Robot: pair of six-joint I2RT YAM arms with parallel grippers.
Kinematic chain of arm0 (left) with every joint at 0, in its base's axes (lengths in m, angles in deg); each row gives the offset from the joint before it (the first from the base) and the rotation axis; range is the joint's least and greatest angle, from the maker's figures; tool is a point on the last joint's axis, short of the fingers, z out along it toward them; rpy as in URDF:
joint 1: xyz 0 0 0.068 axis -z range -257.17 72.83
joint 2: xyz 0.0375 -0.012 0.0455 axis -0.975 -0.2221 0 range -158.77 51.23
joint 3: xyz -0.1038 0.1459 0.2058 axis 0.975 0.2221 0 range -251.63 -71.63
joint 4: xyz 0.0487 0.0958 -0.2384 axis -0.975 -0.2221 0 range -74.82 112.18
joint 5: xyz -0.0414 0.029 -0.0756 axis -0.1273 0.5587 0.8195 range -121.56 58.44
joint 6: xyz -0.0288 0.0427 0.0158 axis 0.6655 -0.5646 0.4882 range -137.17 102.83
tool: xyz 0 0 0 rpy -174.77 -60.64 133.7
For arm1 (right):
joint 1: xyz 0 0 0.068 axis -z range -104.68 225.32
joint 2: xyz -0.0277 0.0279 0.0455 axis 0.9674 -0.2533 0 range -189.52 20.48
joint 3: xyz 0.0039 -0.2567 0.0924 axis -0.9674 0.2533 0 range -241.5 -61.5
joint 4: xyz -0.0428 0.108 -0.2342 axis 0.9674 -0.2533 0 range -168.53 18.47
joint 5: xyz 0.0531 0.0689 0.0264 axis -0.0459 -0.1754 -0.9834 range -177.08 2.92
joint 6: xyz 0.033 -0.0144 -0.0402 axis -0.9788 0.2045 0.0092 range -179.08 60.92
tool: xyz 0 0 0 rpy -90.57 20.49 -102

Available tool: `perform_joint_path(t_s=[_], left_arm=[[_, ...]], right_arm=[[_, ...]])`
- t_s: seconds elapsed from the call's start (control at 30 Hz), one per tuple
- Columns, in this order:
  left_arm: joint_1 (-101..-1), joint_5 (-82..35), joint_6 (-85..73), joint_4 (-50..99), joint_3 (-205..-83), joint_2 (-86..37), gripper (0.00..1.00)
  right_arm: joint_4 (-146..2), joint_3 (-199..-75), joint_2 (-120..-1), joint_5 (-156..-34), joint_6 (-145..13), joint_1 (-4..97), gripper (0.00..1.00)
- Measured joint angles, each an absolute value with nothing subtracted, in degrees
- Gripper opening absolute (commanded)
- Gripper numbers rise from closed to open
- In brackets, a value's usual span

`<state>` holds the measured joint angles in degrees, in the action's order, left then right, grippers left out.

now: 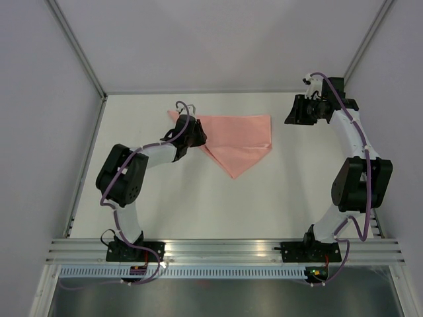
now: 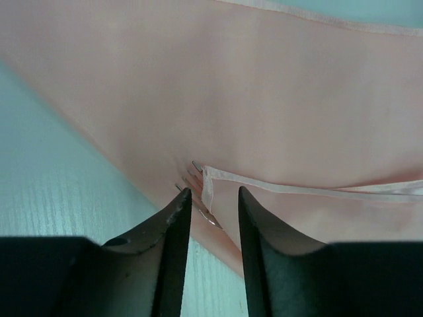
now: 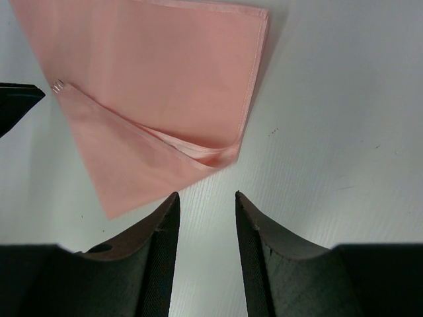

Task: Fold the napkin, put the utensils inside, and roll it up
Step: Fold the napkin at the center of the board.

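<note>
White table point(image 1: 165, 205), salmon-pink cloth napkin point(image 1: 234, 139) folded triangular at far centre, long edge left-to-right, tip pointing near, right gripper point(image 3: 207, 195) far right, parted, empty, left gripper point(image 2: 213, 191) at napkin's left edge, slightly parted, holding nothing, silver-tined fork point(image 2: 193, 173) poking left from fold, handle hidden

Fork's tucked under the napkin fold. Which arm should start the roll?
Left, I'd say. The left fingers sit open right at the napkin edge where the fork tines peek out. The right fingers hang over bare table, off the napkin's right side.
</note>
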<state>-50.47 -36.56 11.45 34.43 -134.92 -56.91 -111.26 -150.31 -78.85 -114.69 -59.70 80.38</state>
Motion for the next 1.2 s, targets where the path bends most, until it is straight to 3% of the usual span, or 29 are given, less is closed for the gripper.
perform_joint_path(t_s=[0.2, 0.57, 0.87, 1.2], left_arm=[[-52.2, -36.5, 12.2, 34.6, -134.9, -56.8, 0.55], [-65.6, -35.5, 17.6, 33.9, -139.0, -55.5, 0.63], [-72.4, -35.0, 20.8, 32.1, -153.0, -65.1, 0.65], [-73.4, -31.3, 23.4, 29.7, -158.4, -73.7, 0.65]], right_arm=[[-111.3, -150.3, -78.8, -114.7, -59.7, 80.3, 0.46], [-111.4, -150.3, -78.8, -115.3, -59.7, 80.3, 0.46], [-111.4, -150.3, -78.8, -115.5, -59.7, 80.0, 0.46], [-111.5, -150.3, -78.8, -115.6, -59.7, 79.9, 0.45]])
